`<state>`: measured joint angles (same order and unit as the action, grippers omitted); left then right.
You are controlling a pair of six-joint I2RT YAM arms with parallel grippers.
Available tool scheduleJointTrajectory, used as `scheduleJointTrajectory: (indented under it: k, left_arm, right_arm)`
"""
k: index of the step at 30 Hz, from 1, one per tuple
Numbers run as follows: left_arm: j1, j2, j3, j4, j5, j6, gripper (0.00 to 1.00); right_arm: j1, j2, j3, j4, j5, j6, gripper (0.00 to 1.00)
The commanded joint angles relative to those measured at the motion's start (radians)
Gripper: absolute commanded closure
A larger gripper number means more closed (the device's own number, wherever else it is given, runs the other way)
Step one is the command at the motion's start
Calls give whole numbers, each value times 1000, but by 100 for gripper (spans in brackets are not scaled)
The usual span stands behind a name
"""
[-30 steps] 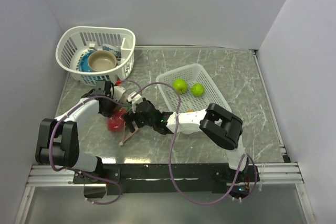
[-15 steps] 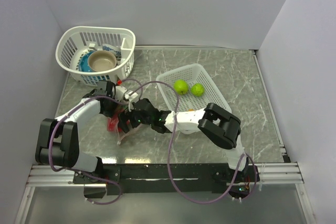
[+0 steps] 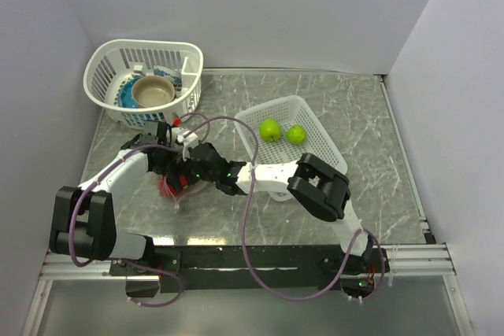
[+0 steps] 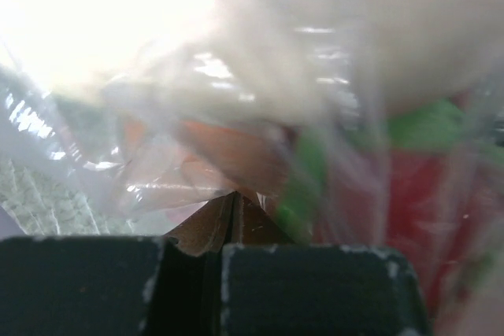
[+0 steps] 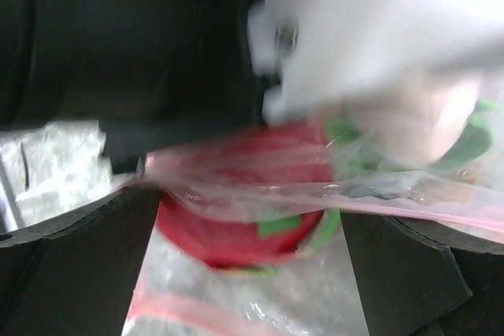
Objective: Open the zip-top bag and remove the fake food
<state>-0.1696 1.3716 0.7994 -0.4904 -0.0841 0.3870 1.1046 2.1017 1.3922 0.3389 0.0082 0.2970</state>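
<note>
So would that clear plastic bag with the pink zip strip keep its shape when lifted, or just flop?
Probably floppy: the clear plastic bag wrinkles and folds where the left gripper pinches it. It is likely slippery too, since the film looks glossy. The red fake food piece inside would probably make it sag downward.

left arm [image 3: 122, 166] + right arm [image 3: 272, 175] rocking white shells, black joints | left gripper [image 4: 230, 218] looking matte black | purple cables [image 3: 242, 230] looping around both
</note>
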Motion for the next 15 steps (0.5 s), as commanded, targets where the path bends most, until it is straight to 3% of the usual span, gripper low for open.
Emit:
scheduleJointTrajectory:
  k: [1, 15]
  left_arm:
    - [-57, 1, 6, -154, 319, -20, 99]
    - [-68, 24, 15, -185, 353, 1, 99]
  right_arm:
    - [18, 78, 122, 52, 38, -33, 0]
    - [43, 104, 68, -120, -2, -47, 0]
